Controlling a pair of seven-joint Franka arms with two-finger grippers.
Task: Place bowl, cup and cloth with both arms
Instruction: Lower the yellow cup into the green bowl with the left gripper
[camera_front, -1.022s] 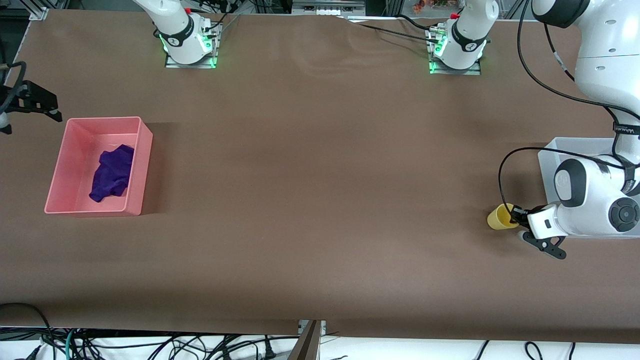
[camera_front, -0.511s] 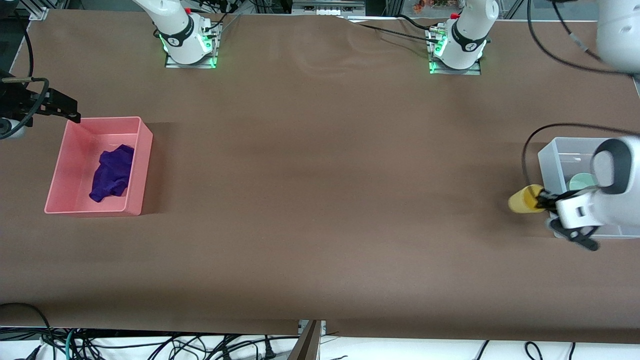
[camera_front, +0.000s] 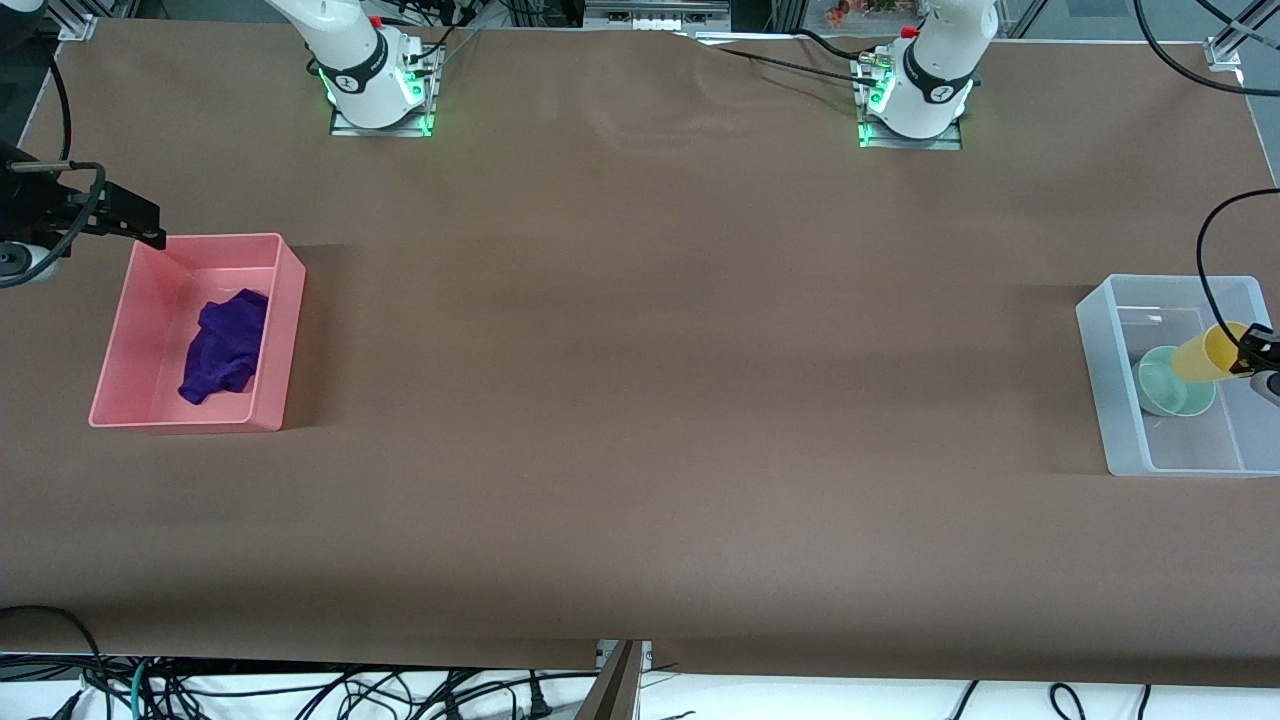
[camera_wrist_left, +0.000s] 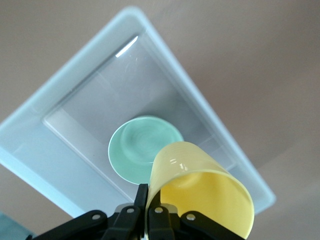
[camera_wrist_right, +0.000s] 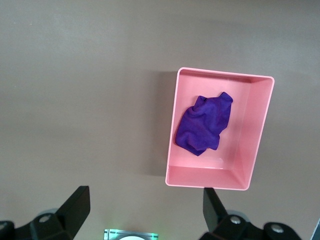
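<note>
A: What is changing? 
B: The left gripper (camera_wrist_left: 147, 212), clenched on the cup's (camera_front: 1208, 353) rim, has carried it off the table and is now holding it over the clear bin (camera_front: 1100, 330) at the left arm's end, above the bowl (camera_front: 1172, 385) lying inside. Only the drop is remaining, I'd judge. 
A: And the cup's lean? 
B: It's tilting, its long axis slanted, mouth toward the gripper. 
A: The rest? 
B: The cloth (camera_front: 224, 345) is lying in the pink bin (camera_front: 285, 330); the right gripper (camera_wrist_right: 145, 212) is waiting above it, fingers spread, released.

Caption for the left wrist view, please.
Left gripper holds the yellow cup tilted above the mint bowl in the clear bin.
</note>
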